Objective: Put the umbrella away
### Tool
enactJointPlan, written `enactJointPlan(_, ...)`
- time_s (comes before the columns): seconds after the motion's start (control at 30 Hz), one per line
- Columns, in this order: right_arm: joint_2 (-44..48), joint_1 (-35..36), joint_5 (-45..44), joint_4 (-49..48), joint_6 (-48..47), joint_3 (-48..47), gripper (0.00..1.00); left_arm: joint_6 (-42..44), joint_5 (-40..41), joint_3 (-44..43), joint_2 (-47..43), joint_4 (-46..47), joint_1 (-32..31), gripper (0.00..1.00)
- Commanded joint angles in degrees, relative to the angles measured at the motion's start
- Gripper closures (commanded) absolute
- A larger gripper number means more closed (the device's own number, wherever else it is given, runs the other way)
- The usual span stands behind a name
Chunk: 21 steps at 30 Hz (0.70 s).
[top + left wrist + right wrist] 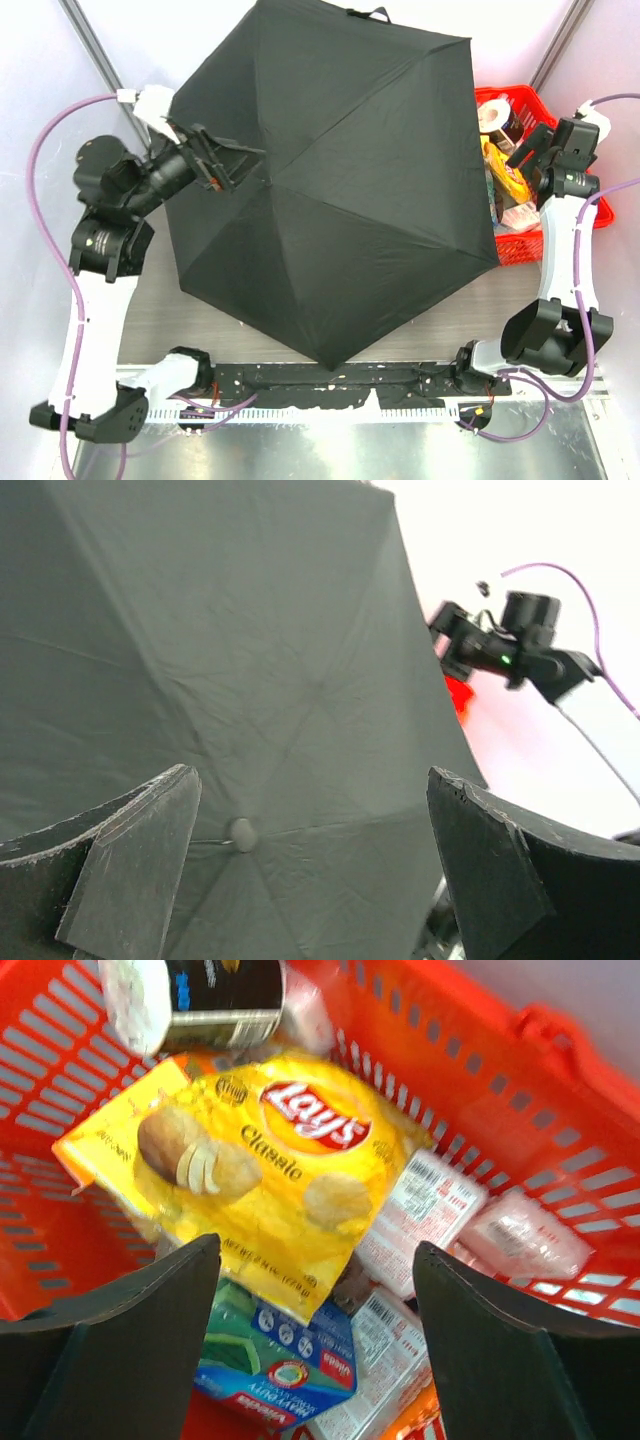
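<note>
1. your umbrella (330, 190) is fully open and plain black. it sits canopy side up, with seams running from a small round cap (243, 833) out across six panels.
2. it lies across the middle of the table (170, 310) and hides most of it. a short black loop (370, 13) sticks out at the far edge, and one corner reaches the near edge between the arm bases.
3. your left gripper (240, 163) is over the canopy's left half with its jaws wide apart, gripping nothing. you cannot tell whether it touches the fabric.
4. your right gripper (315, 1350) also has its jaws spread and empty, above a red basket (525, 100) at the table's right side.
5. the basket holds a yellow chip bag (270, 1170), a can (200, 1000) and wrapped packets. the umbrella's right edge overlaps the basket's left side.
6. the table is pale and wood-grained, with white walls around it. purple cables (45, 180) loop beside both arms.
</note>
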<state>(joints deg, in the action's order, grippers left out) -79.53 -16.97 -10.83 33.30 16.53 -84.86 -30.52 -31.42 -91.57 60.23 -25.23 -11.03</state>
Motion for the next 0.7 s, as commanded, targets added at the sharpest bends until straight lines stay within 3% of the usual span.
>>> enactJointPlan(0.0, 3.0, 2.6, 13.3, -0.5, 0.3, 4.4, 0.21, -1.4, -3.7, -3.6, 3.0, -0.7, -10.4, 0.01)
enactJointPlan(0.13, 8.7, 9.0, 16.1, -1.7, 0.7, 9.6, 0.21, 1.3, 2.6, -8.3, 8.1, -3.5, -23.2, 0.02)
enactJointPlan(0.33, 14.5, 17.0, 17.5, 4.7, 0.5, 7.7, 0.21, 10.6, 19.4, -19.9, 17.5, -13.7, -43.2, 0.02)
enactJointPlan(0.53, 18.2, 21.3, 32.3, 5.0, 5.4, 0.7, 0.22, 20.0, 41.0, -37.5, 27.2, -23.6, -60.9, 0.0)
enactJointPlan(0.67, 18.6, 22.1, 46.8, -2.7, 12.1, -1.3, 0.22, 25.9, 58.3, -47.8, 33.0, -27.6, -71.0, 0.0)
